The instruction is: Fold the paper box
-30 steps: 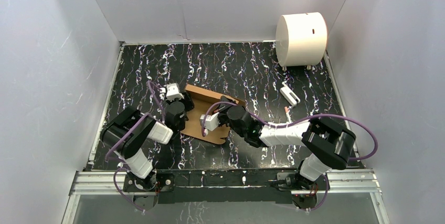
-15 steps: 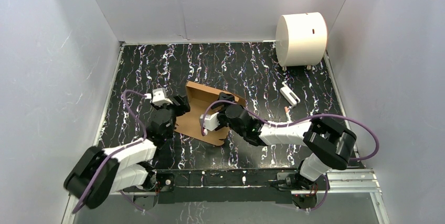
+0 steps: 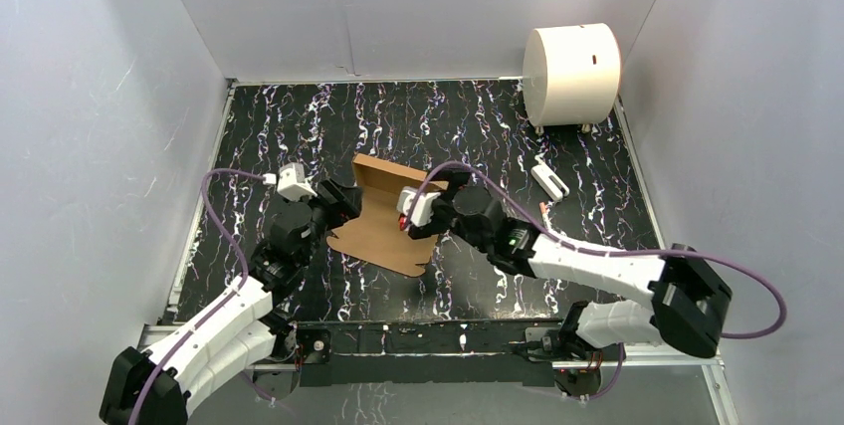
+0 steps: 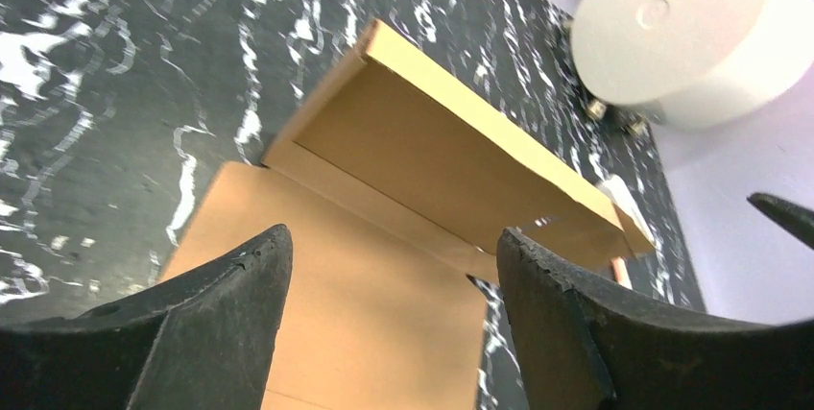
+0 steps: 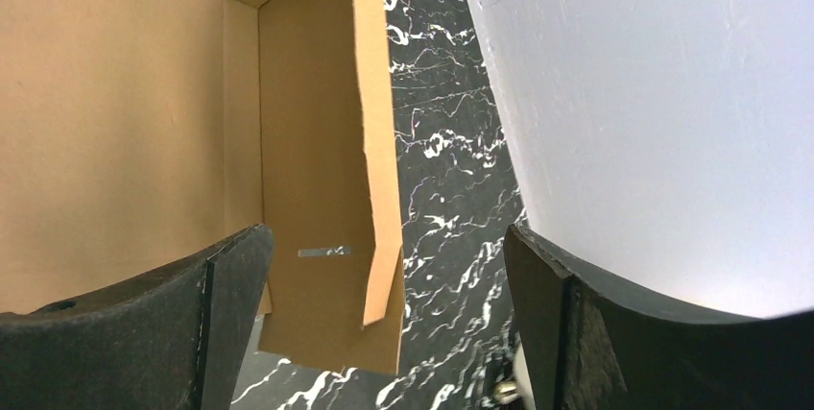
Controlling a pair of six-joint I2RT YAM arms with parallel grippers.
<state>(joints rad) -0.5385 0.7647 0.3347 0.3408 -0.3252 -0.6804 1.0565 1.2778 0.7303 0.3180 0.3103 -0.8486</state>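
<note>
— So, where is the paper box (image 3: 383,226)?

— Lying on the black marbled table (image 3: 279,126), near its middle. The wide brown panel is flat, and 1 long flap (image 4: 451,165) stands up along its 12 o'clock edge.

— And the 2 grippers?

— The left gripper (image 4: 392,237) sits at the box's 9 o'clock side. Its jaws are spread wide over the flat panel with nothing pinched between them. Whether a fingertip touches the cardboard I cannot tell.

— The other one?

— The right gripper (image 5: 384,237) is at the 3 o'clock side, pointing toward 9 o'clock. Its jaws are also wide apart and hold nothing. In its wrist view the raised flap's free end shows in the gap between the fingers, clear of both.

— Anything further out?

— A large white cylinder (image 3: 570,75) lies on its side in the far corner, around 2 o'clock from the box and well apart from it. A small white object (image 3: 549,179) lies at about 3 o'clock, beyond the right gripper. Pale walls (image 3: 100,97) close in 3 sides.
</note>
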